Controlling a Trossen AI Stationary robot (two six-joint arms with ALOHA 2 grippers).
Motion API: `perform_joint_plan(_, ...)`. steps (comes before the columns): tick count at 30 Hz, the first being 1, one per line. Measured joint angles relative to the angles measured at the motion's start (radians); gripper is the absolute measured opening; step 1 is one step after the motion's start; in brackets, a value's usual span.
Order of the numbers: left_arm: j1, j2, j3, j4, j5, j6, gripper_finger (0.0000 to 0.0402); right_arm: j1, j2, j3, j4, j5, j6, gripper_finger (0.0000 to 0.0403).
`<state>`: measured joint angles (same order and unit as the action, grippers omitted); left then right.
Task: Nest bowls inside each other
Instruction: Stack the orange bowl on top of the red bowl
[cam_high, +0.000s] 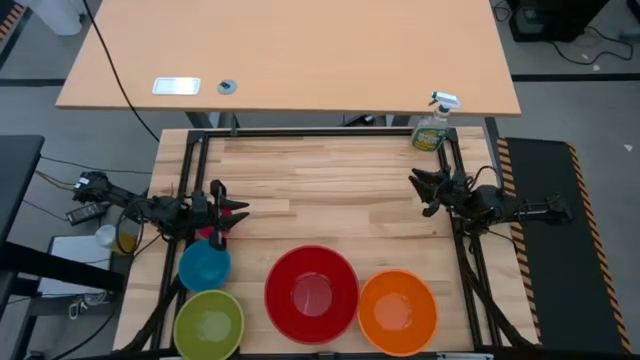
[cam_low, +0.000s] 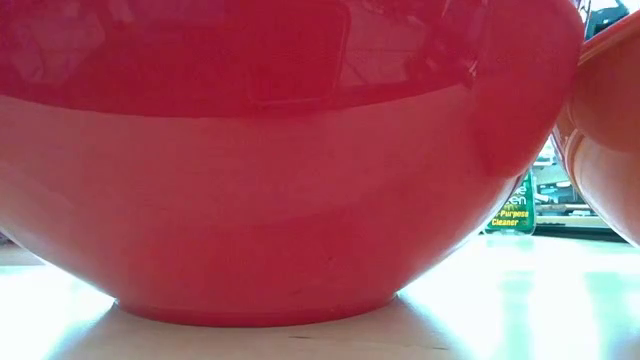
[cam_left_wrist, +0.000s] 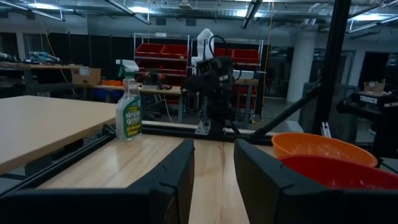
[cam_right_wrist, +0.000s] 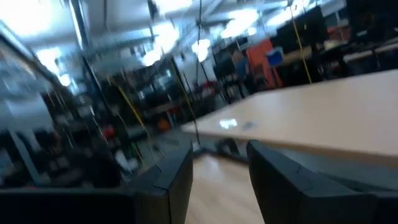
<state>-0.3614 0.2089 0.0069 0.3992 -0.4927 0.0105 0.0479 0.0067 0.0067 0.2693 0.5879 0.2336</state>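
Four bowls stand apart along the table's near edge, each on its base: yellow-green, blue, red and orange. The red bowl fills the low view, and the orange one shows at its right edge. A sliver of pink bowl shows just beyond the blue bowl, under my left gripper. My left gripper hovers open at the left edge. My right gripper hovers open at the right edge. Nothing is between either gripper's fingers.
A green spray bottle stands at the table's far right corner. A black frame rail runs round the wooden table. A second, lighter table lies beyond, with a small white device on it. The table's middle and far part is bare wood.
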Motion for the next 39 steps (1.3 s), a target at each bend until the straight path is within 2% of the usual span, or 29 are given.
perform_joint_plan(4, 0.0, 0.001, 0.0, 0.015, 0.0, 0.005, 0.0115, 0.0, 0.0, 0.0, 0.107, 0.035, -0.02, 0.016)
perform_joint_plan(7, 0.001, -0.001, 0.013, 0.023, 0.012, 0.045, 0.0115, -0.003, 0.002, 0.0, 0.134, 0.031, 0.027, 0.016)
perform_joint_plan(11, 0.027, 0.017, 0.14, -0.161, 0.031, 0.023, 0.0115, -0.014, 0.047, 0.05, 0.107, -0.034, 0.002, 0.016)
perform_joint_plan(15, 0.048, 0.06, 0.294, -0.414, 0.068, -0.003, 0.0115, -0.011, 0.171, 0.164, -0.037, -0.078, 0.022, 0.016)
perform_joint_plan(19, 0.05, 0.104, 0.438, -0.649, 0.192, -0.051, 0.0115, 0.012, 0.37, 0.363, -0.338, -0.137, 0.138, 0.016)
perform_joint_plan(22, 0.05, 0.123, 0.481, -0.708, 0.282, -0.063, 0.0115, 0.049, 0.567, 0.539, -0.601, -0.162, 0.25, 0.016)
perform_joint_plan(28, 0.05, 0.158, 0.482, -0.608, 0.326, -0.038, 0.0115, 0.165, 0.98, 0.877, -0.979, -0.222, 0.398, 0.016)
perform_joint_plan(31, 0.05, 0.18, 0.485, -0.521, 0.324, -0.02, 0.0117, 0.218, 1.165, 1.038, -1.17, -0.272, 0.397, 0.016)
perform_joint_plan(34, 0.05, 0.206, 0.485, -0.473, 0.323, -0.037, 0.0127, 0.256, 1.321, 1.16, -1.318, -0.362, 0.433, 0.016)
perform_joint_plan(39, 0.05, 0.255, 0.485, -0.456, 0.27, -0.049, 0.0159, 0.296, 1.495, 1.289, -1.478, -0.544, 0.569, 0.0161)
